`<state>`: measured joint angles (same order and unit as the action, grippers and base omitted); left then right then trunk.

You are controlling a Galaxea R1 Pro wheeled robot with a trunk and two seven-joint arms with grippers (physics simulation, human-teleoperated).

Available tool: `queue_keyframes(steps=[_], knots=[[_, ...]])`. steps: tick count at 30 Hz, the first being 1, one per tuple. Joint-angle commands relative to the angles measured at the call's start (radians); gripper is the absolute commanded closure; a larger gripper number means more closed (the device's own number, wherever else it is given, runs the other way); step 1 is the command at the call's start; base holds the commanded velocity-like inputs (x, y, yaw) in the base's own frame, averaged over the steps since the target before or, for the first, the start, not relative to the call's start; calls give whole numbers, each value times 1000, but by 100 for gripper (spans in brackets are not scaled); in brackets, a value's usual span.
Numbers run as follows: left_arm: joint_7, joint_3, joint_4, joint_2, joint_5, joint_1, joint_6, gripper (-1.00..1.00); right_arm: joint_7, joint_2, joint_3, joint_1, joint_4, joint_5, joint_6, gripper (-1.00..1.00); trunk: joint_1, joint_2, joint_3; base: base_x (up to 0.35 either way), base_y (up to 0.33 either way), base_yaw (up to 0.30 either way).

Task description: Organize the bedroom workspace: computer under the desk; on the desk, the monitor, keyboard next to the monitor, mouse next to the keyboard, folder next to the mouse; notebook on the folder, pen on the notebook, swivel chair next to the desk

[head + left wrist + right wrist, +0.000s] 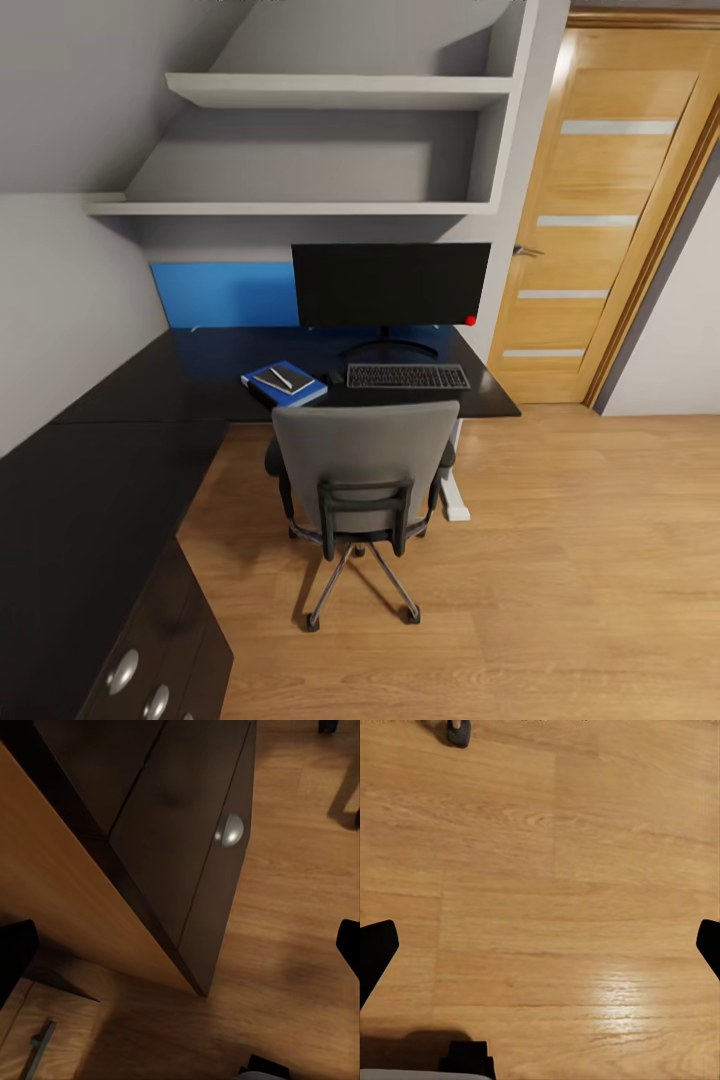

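Both grippers hang spread wide and empty: the left gripper (180, 945) beside the glossy black desk's (90, 500) drawer unit, the right gripper (540, 945) over wooden floor (547, 870). The grey swivel chair (365, 465) hides part of the desk edge; the pale pen (281, 378) tops the dark grey notebook (285, 379) on the bright blue folder (285, 384), left of the mouse (333, 378).

I see the mouse (334, 378) as a dark speck between folder (285, 383) and keyboard (408, 376) | chair (364, 480) back hides its seat | desk (90, 520) cut off at the picture's edge
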<state>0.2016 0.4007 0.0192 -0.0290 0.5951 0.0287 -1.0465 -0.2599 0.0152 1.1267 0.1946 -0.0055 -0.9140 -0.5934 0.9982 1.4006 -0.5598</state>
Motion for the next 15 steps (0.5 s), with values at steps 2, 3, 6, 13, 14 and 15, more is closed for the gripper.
queue_keyframes(steps=[2, 3, 6, 13, 14, 15], knots=[[10, 9, 2, 0, 0, 0, -1, -100, -7, 0, 8, 0, -1, -2, 0, -100, -8, -14, 6, 0, 0, 0], [10, 9, 2, 0, 0, 0, -1, -100, -7, 0, 8, 0, -1, -2, 0, -100, -12, -21, 9, 0, 0, 0], [10, 9, 2, 1, 0, 0, -1, -100, -7, 0, 8, 0, -1, -2, 0, -100, -23, -42, 18, 0, 0, 0], [10, 9, 2, 1, 0, 0, -1, -100, -7, 0, 8, 0, -1, -2, 0, -100, -50, -91, 40, 0, 0, 0], [10, 9, 2, 1, 0, 0, -1, -100, -7, 0, 8, 0, -1, -2, 0, -100, -54, -98, 43, 0, 0, 0], [10, 9, 2, 1, 0, 0, -1, -100, -7, 0, 8, 0, -1, -2, 0, -100, -58, -105, 46, 0, 0, 0]])
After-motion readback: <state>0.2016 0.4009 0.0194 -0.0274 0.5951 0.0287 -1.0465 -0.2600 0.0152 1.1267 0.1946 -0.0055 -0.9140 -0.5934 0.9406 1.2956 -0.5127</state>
